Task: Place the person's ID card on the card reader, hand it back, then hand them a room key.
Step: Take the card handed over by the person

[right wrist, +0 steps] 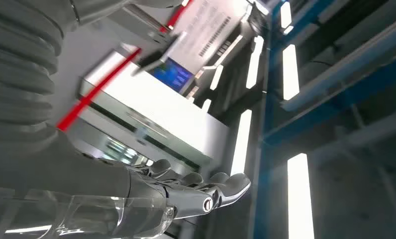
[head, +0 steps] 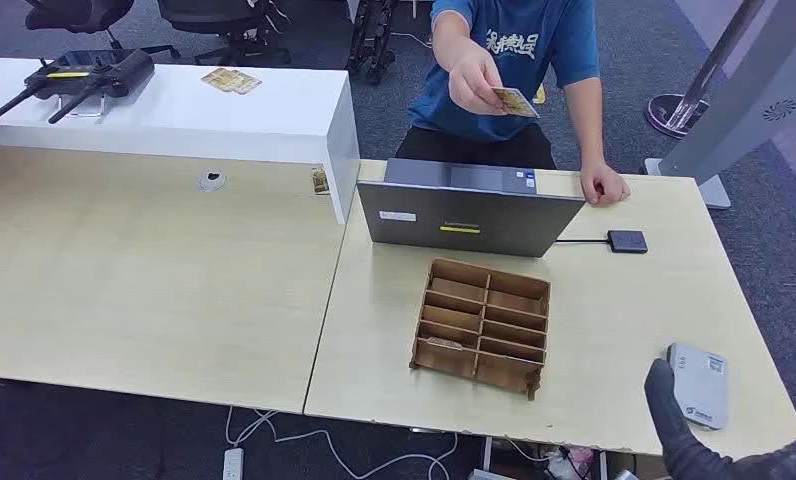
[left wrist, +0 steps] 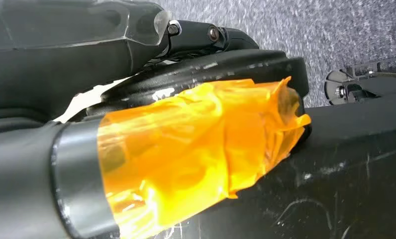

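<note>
Head view: person's hand point(head: 471, 77) offers ID card point(head: 515, 101); right hand point(head: 674, 420) (fingers straight, empty) beside card reader point(head: 699, 384).

Head view high, facing down over desk point(head: 174, 290)

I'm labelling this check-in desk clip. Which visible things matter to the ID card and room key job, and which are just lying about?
Belongs to the job:
yellowish ID card in the person's raised hand
grey card reader
brown wooden compartment tray
robot's right hand

Lying about:
grey laptop
small dark adapter box
black antenna controller
</note>
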You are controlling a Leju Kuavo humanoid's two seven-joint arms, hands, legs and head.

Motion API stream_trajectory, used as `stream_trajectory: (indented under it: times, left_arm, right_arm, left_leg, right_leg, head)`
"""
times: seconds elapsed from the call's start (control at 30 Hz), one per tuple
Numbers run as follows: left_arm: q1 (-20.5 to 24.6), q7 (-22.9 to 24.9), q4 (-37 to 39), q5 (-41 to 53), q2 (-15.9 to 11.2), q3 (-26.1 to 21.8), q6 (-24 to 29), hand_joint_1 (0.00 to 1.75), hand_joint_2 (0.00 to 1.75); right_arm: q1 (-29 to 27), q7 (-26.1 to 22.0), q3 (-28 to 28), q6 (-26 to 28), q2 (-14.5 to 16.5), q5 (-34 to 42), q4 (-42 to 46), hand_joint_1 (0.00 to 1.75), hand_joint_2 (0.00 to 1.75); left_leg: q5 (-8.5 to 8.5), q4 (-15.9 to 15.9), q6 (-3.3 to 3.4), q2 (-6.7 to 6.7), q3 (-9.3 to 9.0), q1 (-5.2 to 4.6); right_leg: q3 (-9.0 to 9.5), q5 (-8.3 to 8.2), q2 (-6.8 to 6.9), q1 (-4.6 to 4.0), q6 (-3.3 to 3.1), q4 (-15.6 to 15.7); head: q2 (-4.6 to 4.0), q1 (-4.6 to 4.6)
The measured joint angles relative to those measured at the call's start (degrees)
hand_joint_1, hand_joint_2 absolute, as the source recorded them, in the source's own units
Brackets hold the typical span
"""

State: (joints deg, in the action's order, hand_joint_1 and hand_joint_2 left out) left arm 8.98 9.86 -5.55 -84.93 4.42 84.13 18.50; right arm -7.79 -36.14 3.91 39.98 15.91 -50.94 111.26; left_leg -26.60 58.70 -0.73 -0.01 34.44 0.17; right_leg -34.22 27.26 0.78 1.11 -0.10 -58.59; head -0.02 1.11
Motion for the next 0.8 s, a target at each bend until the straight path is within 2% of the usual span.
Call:
stream_trajectory:
  times: [0.1,0.23,0.33,0.43,0.6,0.8]
  left_arm:
    - [-0.02,0.24,-0.01,1.41,-0.02,-0.01,-0.12,0.00,0.00]
    - [-0.16,0.36,-0.02,4.14,-0.08,0.00,-0.26,0.00,0.00]
    - [-0.20,0.76,-0.02,6.24,-0.15,0.00,-0.67,0.00,0.00]
    - [-0.19,1.12,-0.02,7.46,-0.28,0.00,-1.07,0.00,0.00]
    - [-0.20,1.19,-0.02,7.90,-0.36,0.00,-1.13,0.00,0.00]
    - [-0.19,1.41,-0.02,9.36,-0.45,0.00,-1.74,0.00,0.00]
  right_arm:
    - [3.75,1.87,-0.10,-0.02,-0.50,-2.86,-1.77,0.00,1.75]
    - [12.21,8.16,-0.99,-0.02,-1.37,-8.94,-6.47,0.00,1.75]
    - [20.00,16.94,-2.96,-0.18,-2.56,-12.23,-12.71,0.00,1.75]
    - [28.66,26.91,-7.50,-0.43,-5.75,-12.10,-20.33,0.00,1.75]
    - [34.20,30.26,-12.29,-0.88,-8.87,-11.19,-26.11,0.00,1.75]
    - [42.35,34.49,-17.22,-8.39,-10.99,-5.76,-33.04,0.00,1.75]
  left_leg:
    - [0.04,0.00,0.02,-0.03,-0.02,0.00]
    - [0.09,0.01,0.00,0.01,-0.09,0.00]
    - [0.12,0.02,-0.05,0.10,-0.11,0.00]
    - [0.20,0.03,-0.04,0.12,-0.15,0.00]
    - [0.23,0.04,-0.03,0.06,-0.08,0.01]
    - [0.21,0.04,-0.05,0.10,-0.05,0.01]
  right_leg:
    - [0.02,-0.01,0.04,0.00,0.00,0.00]
    - [0.03,-0.08,0.00,0.00,0.00,-0.01]
    - [-0.01,-0.14,-0.12,0.00,-0.02,-0.03]
    - [-0.02,-0.20,-0.15,0.00,-0.02,-0.02]
    - [-0.04,-0.20,-0.10,0.00,0.00,-0.02]
    - [-0.09,-0.20,-0.15,0.00,-0.01,-0.03]
  head:
    - [0.00,-0.02]
    - [0.00,-0.01]
    - [0.00,0.02]
    - [0.00,0.00]
    - [0.00,0.01]
    - [0.00,0.01]
